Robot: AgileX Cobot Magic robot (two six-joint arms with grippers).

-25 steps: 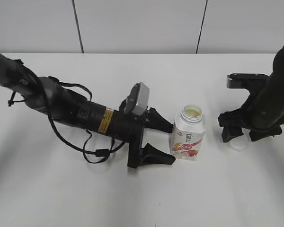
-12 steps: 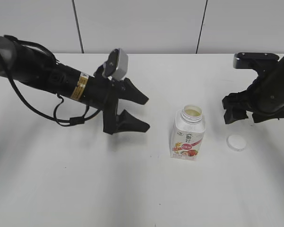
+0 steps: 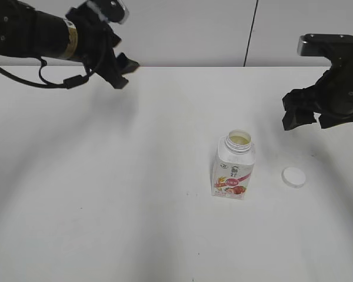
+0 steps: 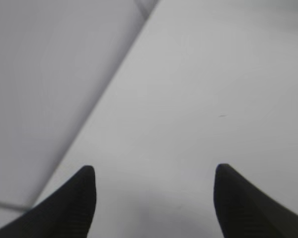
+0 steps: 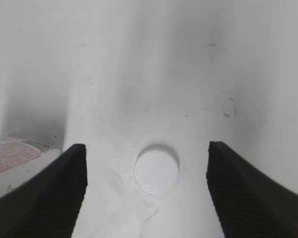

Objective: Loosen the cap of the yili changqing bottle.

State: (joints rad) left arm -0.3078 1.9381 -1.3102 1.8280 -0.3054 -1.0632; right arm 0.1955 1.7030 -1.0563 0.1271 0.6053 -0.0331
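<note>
The bottle [image 3: 233, 166] stands upright a little right of the middle of the white surface [image 3: 135, 194], its long axis vertical, its neck open and the pale drink visible inside. The cap [image 3: 293, 177] lies flat on the surface to the bottle's right, apart from it, toward the right edge; the right wrist view shows it as a white disc [image 5: 157, 168] with the bottle's pink label [image 5: 15, 154] at the left margin. By this evidence the cap is already off, so the loosening appears complete.

The right gripper [image 3: 310, 114] hangs above the surface near the right edge, farther back than the cap. Its fingers [image 5: 54, 198] are spread wide and hold nothing; in the wrist view the cap lies between and below the two tips, not touching either. This arm is the nearer one to both cap and bottle.

The left gripper [image 3: 119, 66] is raised at the far left corner, well apart from the bottle. Its fingers [image 4: 69, 208] are also spread wide and empty, with only bare surface and wall in its view.

Any further contact would fall to the right arm, descending forward onto the cap.
</note>
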